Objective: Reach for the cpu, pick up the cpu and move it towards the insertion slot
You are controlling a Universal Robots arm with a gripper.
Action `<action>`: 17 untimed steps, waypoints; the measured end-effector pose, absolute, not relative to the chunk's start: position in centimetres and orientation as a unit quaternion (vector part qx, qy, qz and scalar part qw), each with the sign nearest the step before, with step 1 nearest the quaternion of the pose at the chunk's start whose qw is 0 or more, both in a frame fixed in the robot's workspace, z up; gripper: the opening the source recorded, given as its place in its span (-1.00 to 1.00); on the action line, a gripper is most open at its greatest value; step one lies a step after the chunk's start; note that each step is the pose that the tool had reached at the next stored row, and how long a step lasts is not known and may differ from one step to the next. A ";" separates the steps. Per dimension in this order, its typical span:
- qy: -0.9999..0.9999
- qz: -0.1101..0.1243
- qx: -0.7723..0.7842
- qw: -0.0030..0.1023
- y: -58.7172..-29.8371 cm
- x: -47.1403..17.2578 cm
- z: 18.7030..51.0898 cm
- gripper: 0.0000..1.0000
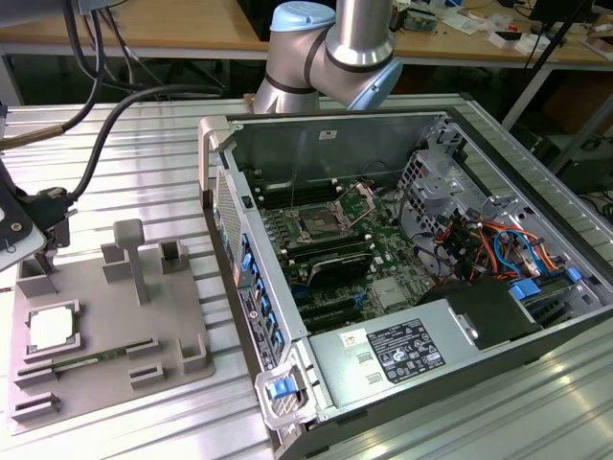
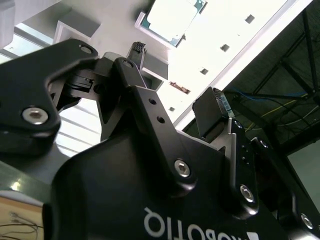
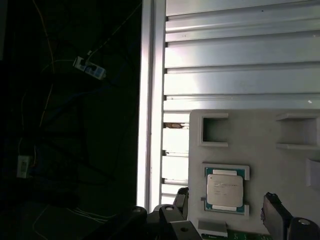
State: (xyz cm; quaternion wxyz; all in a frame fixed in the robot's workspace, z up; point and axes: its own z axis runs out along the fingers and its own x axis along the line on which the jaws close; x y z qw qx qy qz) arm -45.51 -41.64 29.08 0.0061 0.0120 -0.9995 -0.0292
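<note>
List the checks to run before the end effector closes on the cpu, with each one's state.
1. End effector open and empty: ok.
2. Cpu flat in its fixture recess: ok.
3. Cpu between the fingers in the first wrist view, not touched: ok.
4. Slot empty and unlatched: cannot tell.
5. Level path from fixture to slot: not ok; the case wall stands between.

Robotics lab, robot arm (image 1: 330, 53) at ribbed aluminium table (image 1: 163, 172), open computer case (image 1: 326, 144), cluttered wooden workbenches (image 1: 172, 24) behind
</note>
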 end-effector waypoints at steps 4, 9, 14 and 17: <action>-0.999 -0.029 0.012 0.006 -41.7 -45.5 28.9 0.36; -0.999 -0.029 0.012 0.006 -41.7 -45.5 28.6 0.36; -0.999 -0.029 0.012 0.006 -41.8 -45.5 28.4 0.36; -0.999 -0.029 0.012 0.006 -41.8 -45.5 28.3 0.36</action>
